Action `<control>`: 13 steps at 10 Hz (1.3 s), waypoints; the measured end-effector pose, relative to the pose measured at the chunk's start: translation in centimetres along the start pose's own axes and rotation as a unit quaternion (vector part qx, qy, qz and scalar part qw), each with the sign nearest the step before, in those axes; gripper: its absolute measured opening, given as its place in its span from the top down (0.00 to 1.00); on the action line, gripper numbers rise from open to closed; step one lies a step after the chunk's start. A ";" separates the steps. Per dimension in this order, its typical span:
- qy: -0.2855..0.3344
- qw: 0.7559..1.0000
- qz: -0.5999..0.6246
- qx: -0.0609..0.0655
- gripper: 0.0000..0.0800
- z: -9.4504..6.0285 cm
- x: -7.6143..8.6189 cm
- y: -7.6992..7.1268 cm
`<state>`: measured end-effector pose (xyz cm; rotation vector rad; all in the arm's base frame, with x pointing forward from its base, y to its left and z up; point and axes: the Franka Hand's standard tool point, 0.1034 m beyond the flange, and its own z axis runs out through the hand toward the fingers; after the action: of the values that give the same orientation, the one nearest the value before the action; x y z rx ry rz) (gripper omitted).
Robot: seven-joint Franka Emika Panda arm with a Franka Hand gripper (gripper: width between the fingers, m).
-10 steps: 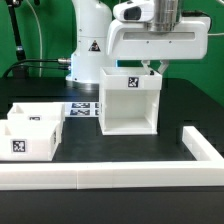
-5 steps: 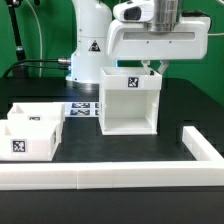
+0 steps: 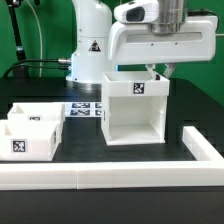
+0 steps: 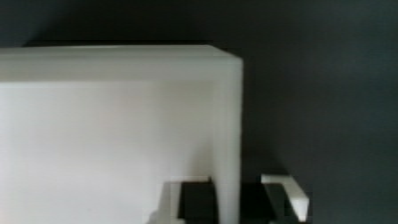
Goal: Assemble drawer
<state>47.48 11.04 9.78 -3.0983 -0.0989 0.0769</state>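
The white drawer casing (image 3: 135,110) stands upright in the middle of the table, open front facing the camera, a square tag on its top. My gripper (image 3: 156,70) reaches down at its side on the exterior view's right, and is shut on the casing's side wall. In the wrist view the casing (image 4: 116,130) fills most of the frame and its thin wall runs between my gripper's (image 4: 237,198) two fingers. Two small white trays stand at the exterior view's left: one (image 3: 28,140) in front, tagged, and one (image 3: 40,112) behind it.
The marker board (image 3: 85,108) lies flat between the trays and the casing. A low white rail (image 3: 110,178) runs along the table's front and turns back at the right (image 3: 200,148). The arm's base (image 3: 90,50) stands behind the casing.
The casing, held by my gripper, has shifted a little toward the exterior view's right and toward the camera. The trays have not moved.
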 end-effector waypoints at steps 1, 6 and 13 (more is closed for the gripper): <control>0.007 1.000 -0.008 0.003 0.95 -0.1 1.8 0.1; 0.015 1.000 -0.016 0.004 0.95 -0.2 2.9 0.1; 0.057 0.997 -0.046 0.013 0.95 -0.7 9.2 2.4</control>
<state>56.85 9.19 9.97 -3.0593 -0.2343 -0.1019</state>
